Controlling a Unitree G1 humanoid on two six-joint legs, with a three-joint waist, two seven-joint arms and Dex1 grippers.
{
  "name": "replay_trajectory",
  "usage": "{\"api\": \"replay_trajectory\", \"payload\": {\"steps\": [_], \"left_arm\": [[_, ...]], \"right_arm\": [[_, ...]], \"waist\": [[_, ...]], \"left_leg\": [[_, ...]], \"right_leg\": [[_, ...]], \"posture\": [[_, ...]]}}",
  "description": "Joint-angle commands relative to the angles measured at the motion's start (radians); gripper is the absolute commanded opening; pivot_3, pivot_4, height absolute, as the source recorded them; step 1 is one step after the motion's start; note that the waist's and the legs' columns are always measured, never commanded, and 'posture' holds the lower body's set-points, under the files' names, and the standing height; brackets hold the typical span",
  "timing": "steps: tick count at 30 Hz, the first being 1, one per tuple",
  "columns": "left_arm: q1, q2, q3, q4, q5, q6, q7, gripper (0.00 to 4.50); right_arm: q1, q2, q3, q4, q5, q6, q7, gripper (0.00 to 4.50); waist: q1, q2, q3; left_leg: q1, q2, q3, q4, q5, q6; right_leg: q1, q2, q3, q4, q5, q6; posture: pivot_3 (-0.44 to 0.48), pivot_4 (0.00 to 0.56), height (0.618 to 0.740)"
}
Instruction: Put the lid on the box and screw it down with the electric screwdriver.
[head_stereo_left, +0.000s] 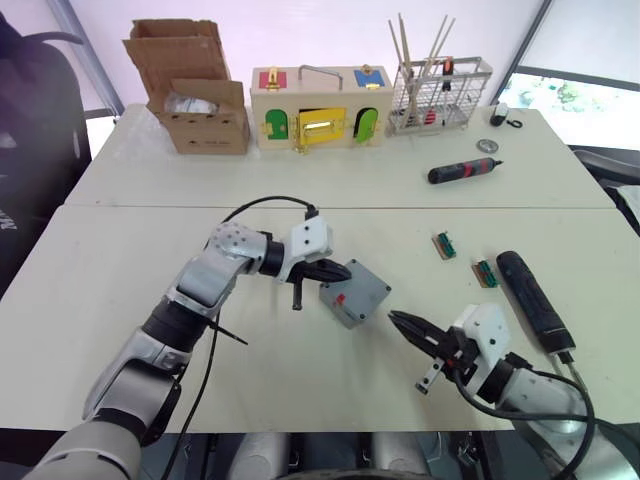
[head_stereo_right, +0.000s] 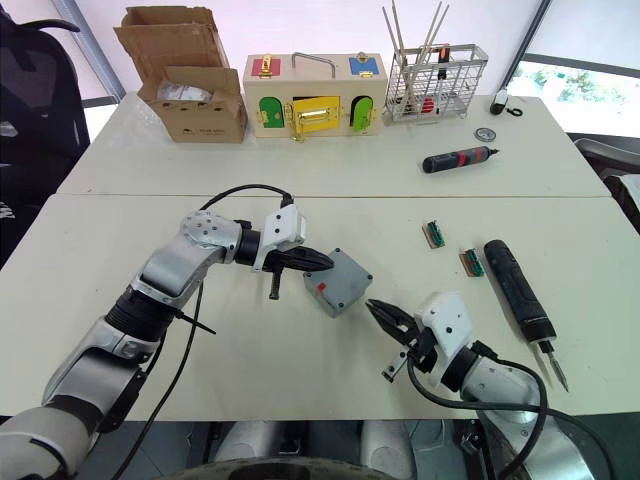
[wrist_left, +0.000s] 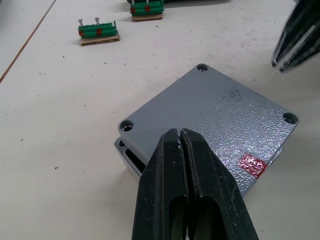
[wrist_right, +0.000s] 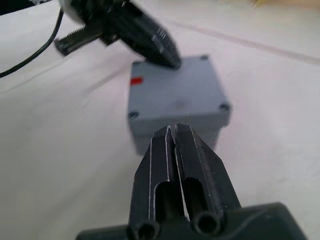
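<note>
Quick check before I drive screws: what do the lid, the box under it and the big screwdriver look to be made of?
The lid: grey, probably moulded plastic, with a fine pebbled matte texture and recessed corner screw holes. The box beneath: the same grey, smooth-walled, likely plastic too. The electric screwdriver: matte black body, plastic or rubberised by its dull look, with a thin shiny metal bit at its tip.

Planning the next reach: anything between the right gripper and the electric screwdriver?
Nothing visible. The right gripper, jaws shut, sits near the box. The electric screwdriver lies alone further to the robot's right, with bare table between them. The two green connector blocks lie beyond that path.
</note>
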Motion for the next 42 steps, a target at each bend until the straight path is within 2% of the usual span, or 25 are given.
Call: {"api": "replay_trajectory", "payload": {"steps": [1, 25, 42], "left_arm": [[0.027, 0.015, -0.044, 0.039, 0.055, 0.031, 0.001, 0.00], [0.025, 0.004, -0.036, 0.027, 0.049, 0.024, 0.010, 0.00], [0.029, 0.009, -0.031, 0.025, 0.049, 0.033, 0.010, 0.00]], "right_arm": [[-0.026, 0.001, 0.009, -0.040, 0.013, 0.031, 0.008, 0.10], [-0.127, 0.059, 0.099, 0.056, -0.051, 0.027, 0.028, 0.10], [-0.158, 0.081, 0.094, 0.084, -0.079, 0.025, 0.023, 0.10]], "waist": [[0.000, 0.000, 0.000], [0.000, 0.001, 0.001], [0.000, 0.003, 0.002]], "left_leg": [[0.000, 0.000, 0.000, 0.000, 0.000, 0.000], [0.000, 0.000, 0.000, -0.001, -0.001, 0.001], [0.000, 0.000, 0.000, -0.002, -0.002, 0.001]], "right_leg": [[0.000, 0.000, 0.000, -0.001, 0.000, 0.000], [0.001, 0.000, -0.001, -0.006, 0.000, 0.000], [0.001, 0.000, -0.001, -0.007, 0.000, 0.000]], "posture": [[0.000, 0.150, 0.694], [0.000, 0.150, 0.694], [0.000, 0.150, 0.694]]}}
